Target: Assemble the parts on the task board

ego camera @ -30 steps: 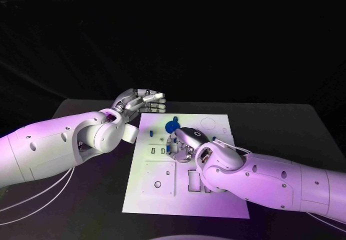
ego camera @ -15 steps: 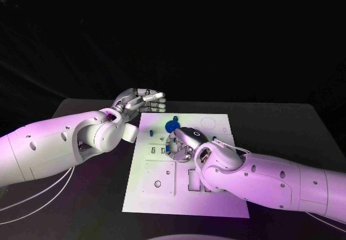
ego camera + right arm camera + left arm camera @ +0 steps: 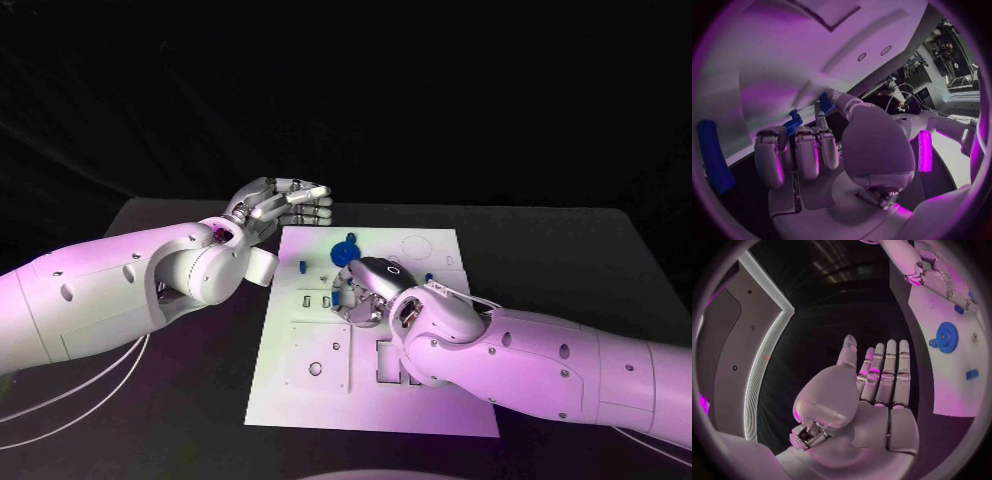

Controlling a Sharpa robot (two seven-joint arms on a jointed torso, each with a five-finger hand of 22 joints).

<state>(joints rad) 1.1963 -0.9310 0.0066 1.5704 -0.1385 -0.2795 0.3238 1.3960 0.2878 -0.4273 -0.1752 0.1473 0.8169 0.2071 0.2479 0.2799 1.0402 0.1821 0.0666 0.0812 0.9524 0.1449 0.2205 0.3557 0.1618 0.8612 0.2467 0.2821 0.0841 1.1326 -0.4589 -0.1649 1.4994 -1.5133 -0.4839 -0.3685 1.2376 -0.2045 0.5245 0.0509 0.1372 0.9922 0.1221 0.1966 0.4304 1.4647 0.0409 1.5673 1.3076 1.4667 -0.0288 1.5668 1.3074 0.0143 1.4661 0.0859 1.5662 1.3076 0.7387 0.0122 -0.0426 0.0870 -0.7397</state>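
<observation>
The white task board (image 3: 361,380) lies in the middle of the black table. My right hand (image 3: 364,292) hovers over the board's middle with its fingers curled, and its thumb and fingers pinch a small blue part (image 3: 824,104). A blue gear (image 3: 345,250) sits on the board just beyond that hand. A small blue piece (image 3: 302,267) lies near the board's left edge. My left hand (image 3: 283,204) hovers off the board's far left corner, its fingers (image 3: 886,371) straight and holding nothing. From the left wrist I see the gear (image 3: 945,336) and the small piece (image 3: 971,374).
A small blue piece (image 3: 714,156) lies on the board close to my right hand. The board (image 3: 310,345) has several slots and round holes in its near half. Bare black table (image 3: 577,250) surrounds the board on all sides.
</observation>
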